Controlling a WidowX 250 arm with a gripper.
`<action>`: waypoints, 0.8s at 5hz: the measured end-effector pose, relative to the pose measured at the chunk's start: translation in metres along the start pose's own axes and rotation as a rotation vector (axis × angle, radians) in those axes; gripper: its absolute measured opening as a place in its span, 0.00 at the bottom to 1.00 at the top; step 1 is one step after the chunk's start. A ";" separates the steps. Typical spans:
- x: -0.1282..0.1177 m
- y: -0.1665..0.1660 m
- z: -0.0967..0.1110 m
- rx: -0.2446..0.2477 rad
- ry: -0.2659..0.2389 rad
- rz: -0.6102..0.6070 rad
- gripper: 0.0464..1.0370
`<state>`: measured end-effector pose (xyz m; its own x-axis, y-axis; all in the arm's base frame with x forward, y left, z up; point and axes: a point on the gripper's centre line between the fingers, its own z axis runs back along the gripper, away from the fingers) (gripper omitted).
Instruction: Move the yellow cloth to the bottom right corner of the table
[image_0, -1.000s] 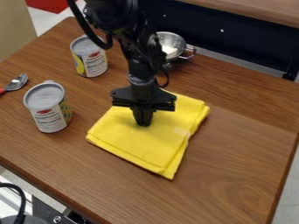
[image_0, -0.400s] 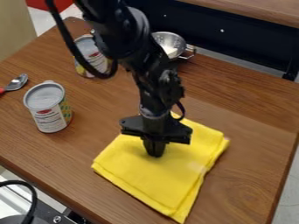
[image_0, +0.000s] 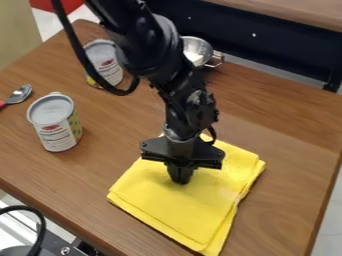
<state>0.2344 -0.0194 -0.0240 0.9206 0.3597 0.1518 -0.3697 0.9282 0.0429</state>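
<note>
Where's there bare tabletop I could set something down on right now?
Bare wood lies right of the yellow cloth, out to the table's right edge, and between the cloth and the nearer can. It is crowded at the back around the arm, farther can and metal bowl, and on the cloth, at the gripper.
</note>
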 end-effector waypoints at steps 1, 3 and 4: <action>0.003 0.015 0.012 0.010 -0.005 0.006 0.01; 0.016 0.027 0.044 -0.026 0.036 0.029 0.01; 0.023 0.028 0.053 -0.033 0.036 0.017 0.01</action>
<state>0.2385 0.0095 0.0327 0.9183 0.3782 0.1168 -0.3816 0.9243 0.0074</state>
